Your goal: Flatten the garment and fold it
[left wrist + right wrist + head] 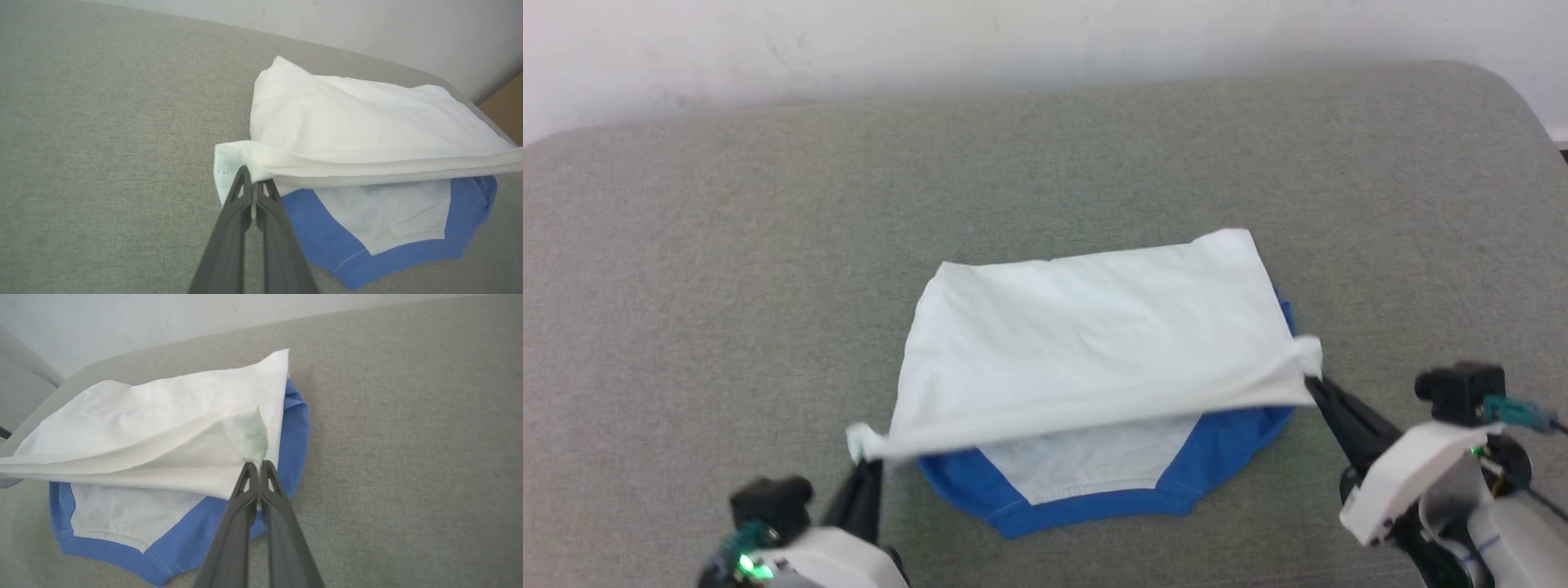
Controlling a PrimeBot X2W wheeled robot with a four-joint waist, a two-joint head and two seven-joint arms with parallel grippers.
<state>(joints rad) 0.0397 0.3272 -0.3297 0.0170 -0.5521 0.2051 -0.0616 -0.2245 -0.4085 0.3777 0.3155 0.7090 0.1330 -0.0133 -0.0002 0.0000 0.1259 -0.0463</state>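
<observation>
- Two long-fingered dark tools are gripping a soft white cloth garment [1086, 327] with bright blue sleeves, which is lying near the middle of a grey-green fabric-covered bench [686, 245].
- The left tool [867, 465] is clamping down on the near-left corner of the white upper layer, and the cloth is bunching into a small tuft above its tips.
- The right tool [1313, 382] is clamping down on the near-right corner of the same layer, a little farther from the robot than the left.
- Between the two tools the held edge is stretching as a taut, slightly lifted band, running diagonally across the head view.
- Behind that band the white layer is sloping down toward the bench.
- Beneath the raised edge a white panel bordered by blue cloth is lying flat on the bench, its curved blue rim pointing toward the robot.
- Blue cloth is also peeping out along the garment's right side.
- In the wrist views the left fingers [231, 228] and the right fingers [235, 522] are pressing together, with white cloth caught at the tips.
- A pale wall [931, 41] is rising behind the bench's far edge.
</observation>
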